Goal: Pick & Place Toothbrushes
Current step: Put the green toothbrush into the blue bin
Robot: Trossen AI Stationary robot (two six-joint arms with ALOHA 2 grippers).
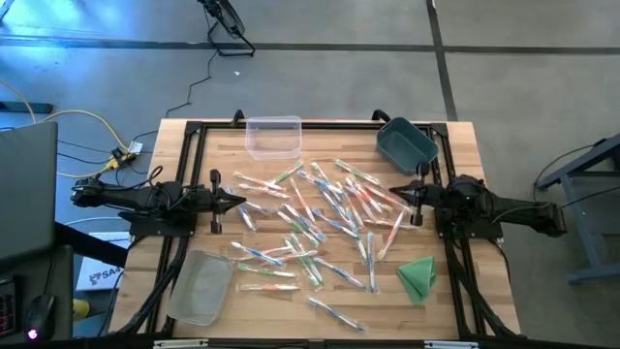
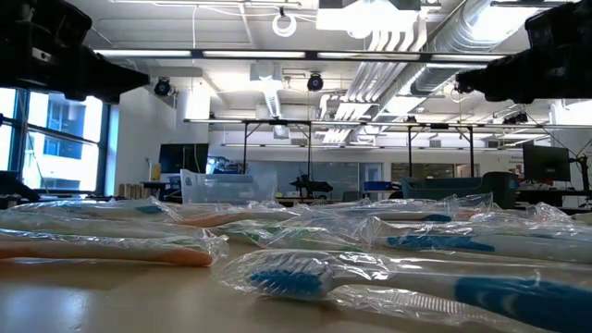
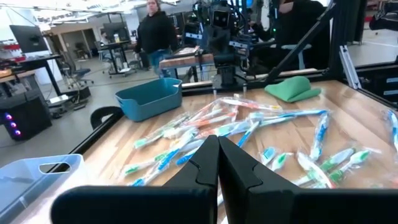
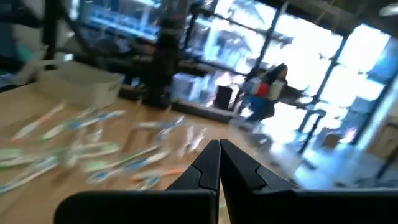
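Observation:
Several wrapped toothbrushes point(image 1: 320, 218) lie scattered flat over the middle of the wooden table point(image 1: 194, 165), whitish with blue, green and orange accents; they also fill the low view point(image 2: 305, 273) and the left wrist view point(image 3: 249, 127). My left gripper point(image 1: 242, 203) hangs shut at the table's left side, pointing level toward the pile. My right gripper point(image 1: 392, 191) hangs shut at the right side, facing it. Both grippers are above the table and touch nothing. Their shut fingers show in the left wrist view point(image 3: 217, 152) and the right wrist view point(image 4: 219, 158).
A clear bin point(image 1: 273, 136) stands at the far middle, a dark teal bin point(image 1: 407, 143) at the far right, another clear bin point(image 1: 201, 286) at the near left. A folded green cloth point(image 1: 418, 276) lies near right. A person point(image 3: 154, 28) stands beyond the table.

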